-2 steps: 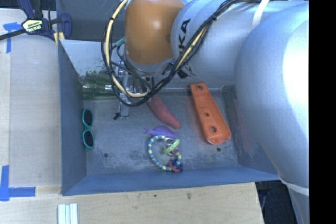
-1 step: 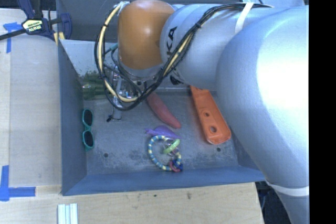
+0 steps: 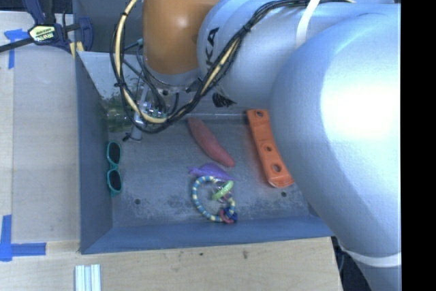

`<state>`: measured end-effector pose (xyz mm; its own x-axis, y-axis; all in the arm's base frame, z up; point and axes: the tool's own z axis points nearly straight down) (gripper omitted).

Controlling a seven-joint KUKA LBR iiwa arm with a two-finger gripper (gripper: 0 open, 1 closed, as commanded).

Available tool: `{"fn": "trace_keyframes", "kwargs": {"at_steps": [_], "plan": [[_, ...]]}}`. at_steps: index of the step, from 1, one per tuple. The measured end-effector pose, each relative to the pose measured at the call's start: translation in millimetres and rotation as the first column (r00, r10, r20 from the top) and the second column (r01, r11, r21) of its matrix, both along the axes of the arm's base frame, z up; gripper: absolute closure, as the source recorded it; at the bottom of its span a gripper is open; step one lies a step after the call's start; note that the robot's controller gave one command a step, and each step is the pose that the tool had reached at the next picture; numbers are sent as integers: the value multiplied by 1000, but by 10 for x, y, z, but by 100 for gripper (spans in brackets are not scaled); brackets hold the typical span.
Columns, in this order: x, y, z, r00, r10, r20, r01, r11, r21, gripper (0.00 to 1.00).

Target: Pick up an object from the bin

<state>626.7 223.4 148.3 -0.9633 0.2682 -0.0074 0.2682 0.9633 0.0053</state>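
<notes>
My gripper is low in the bin's far left part, under the arm's orange cover and mostly hidden by cables. Just left of it, against the left wall, lies a small greenish see-through thing. Teal sunglasses lie along the left wall, nearer the front. A pink-red elongated thing lies on the floor to the gripper's right and a little in front of it.
An orange flat bar with holes lies at the right, beside the arm. A ring of coloured beads with purple and green bits sits near the front wall. A small black thing shows under the arm. The arm covers the bin's right and far side.
</notes>
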Motion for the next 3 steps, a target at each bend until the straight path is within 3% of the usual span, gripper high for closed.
{"fn": "trace_keyframes", "kwargs": {"at_steps": [1, 2, 3], "plan": [[17, -99, -692, 995, 96, -2, -96, 995, -1, 0], [25, -36, -814, 994, 114, 3, -113, 993, -12, 100], [22, -11, -771, 993, 115, 3, -115, 993, -11, 100]]}}
